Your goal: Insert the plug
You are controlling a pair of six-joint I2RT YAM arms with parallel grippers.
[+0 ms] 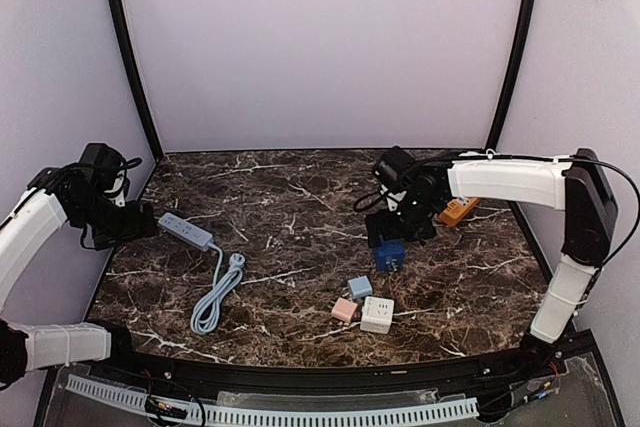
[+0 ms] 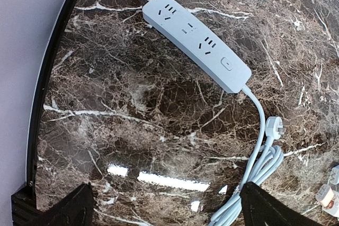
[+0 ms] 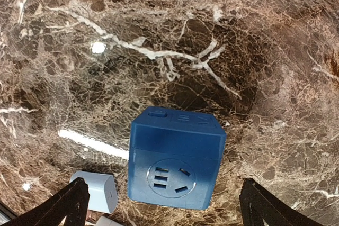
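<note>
The left gripper (image 2: pixel 167 188) is hovering at the table's left edge, fingers spread wide and holding nothing. The white power strip (image 2: pixel 196 41) is lying just ahead of it, its coiled cable (image 1: pixel 212 302) trailing toward the near edge. The right gripper (image 3: pixel 164 182), fingers likewise wide apart, is hanging over the blue cube adapter (image 3: pixel 177 160), which is sitting right of the table's centre. A pale blue cube (image 1: pixel 359 287), pink cube (image 1: pixel 344 310) and white cube (image 1: pixel 377 314) are resting nearer the near edge.

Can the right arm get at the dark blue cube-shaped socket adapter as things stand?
Probably yes. The right gripper hangs open above the dark blue cube-shaped socket adapter, a finger on each side, and nothing lies between them. The small pale blue adapter sits close beside it, but apart.
</note>
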